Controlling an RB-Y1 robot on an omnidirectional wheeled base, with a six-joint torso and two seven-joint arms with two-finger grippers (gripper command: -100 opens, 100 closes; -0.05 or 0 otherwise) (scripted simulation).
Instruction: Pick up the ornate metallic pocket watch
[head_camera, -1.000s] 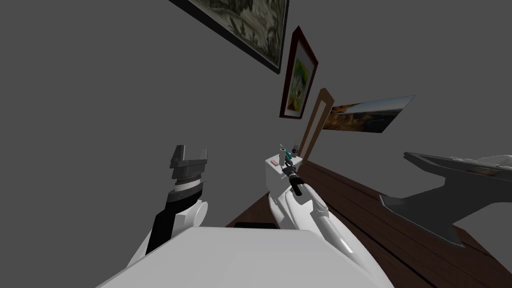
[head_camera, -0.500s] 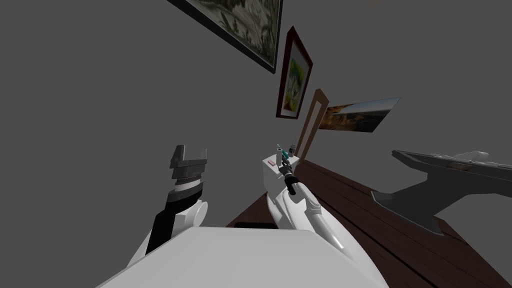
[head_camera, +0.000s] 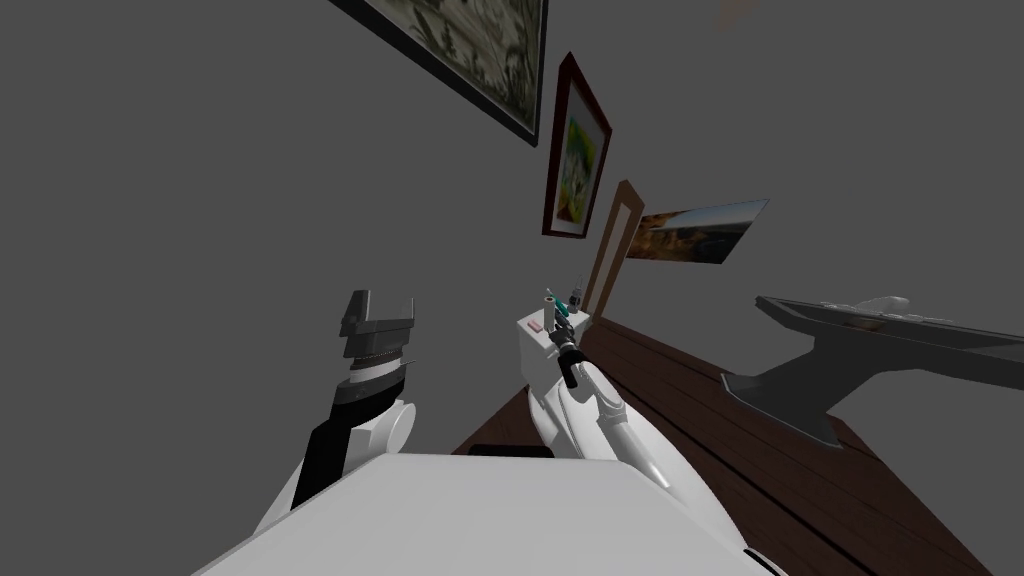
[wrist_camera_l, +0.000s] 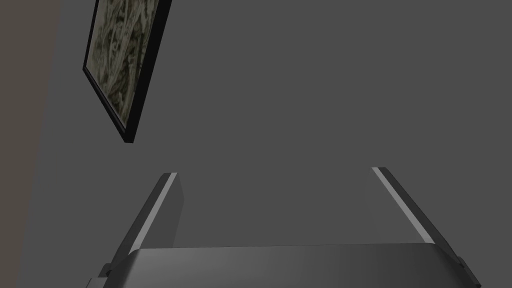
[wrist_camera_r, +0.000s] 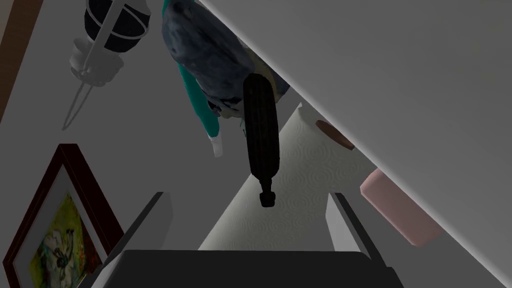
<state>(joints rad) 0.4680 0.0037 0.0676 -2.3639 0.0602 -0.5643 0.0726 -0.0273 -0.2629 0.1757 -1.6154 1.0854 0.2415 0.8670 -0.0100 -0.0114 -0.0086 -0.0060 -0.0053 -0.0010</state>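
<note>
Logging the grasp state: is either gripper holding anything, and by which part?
Nothing is held. The right gripper is open, with the dark pocket watch just ahead of it, untouched. The left gripper is open too.

Holds left arm bent upward beside the chest, forearm near vertical, left gripper (head_camera: 380, 300) pointing up. Shows its fingers (wrist_camera_l: 157, 210) spread wide apart in the left wrist view. Stretches right arm forward, nearly straight, wrist in line with forearm, right gripper (head_camera: 560, 335) small at the far end. Shows its fingers (wrist_camera_r: 347, 220) parted in the right wrist view.
</note>
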